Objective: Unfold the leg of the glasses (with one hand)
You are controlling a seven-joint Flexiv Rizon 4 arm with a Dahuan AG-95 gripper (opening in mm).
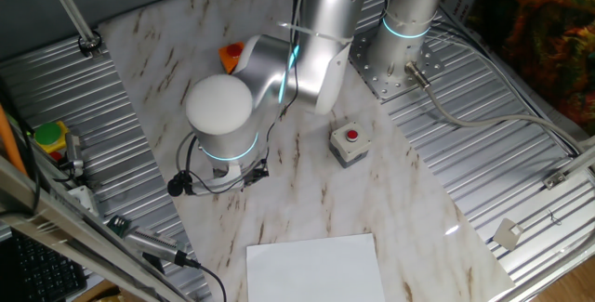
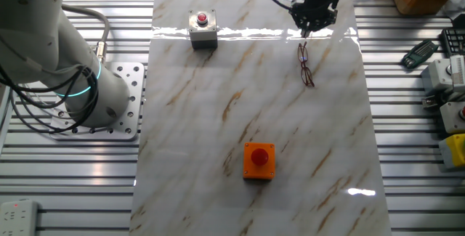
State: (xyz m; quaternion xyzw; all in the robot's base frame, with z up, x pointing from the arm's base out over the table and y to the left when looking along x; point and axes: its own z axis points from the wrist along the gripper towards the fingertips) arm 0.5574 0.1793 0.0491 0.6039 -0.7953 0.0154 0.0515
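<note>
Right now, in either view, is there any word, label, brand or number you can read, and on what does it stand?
None can be read.
Grey box with red button: no legible marking.
Orange box with red button: no legible marking.
Dark handheld device at the table's edge: keys too small to read.
Glasses and gripper: no visible text.

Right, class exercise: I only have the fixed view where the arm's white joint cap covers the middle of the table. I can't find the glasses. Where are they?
Observer: The other fixed view shows the glasses lying on the marble, right next to the gripper.
Operator: Is it gripping them?
Observer: I can't tell. Its tip is at one end of the frame, and the jaws are too small to read.
Operator: And the orange thing behind the arm?
Observer: It's an orange box with a red button, well apart from the glasses.
</note>
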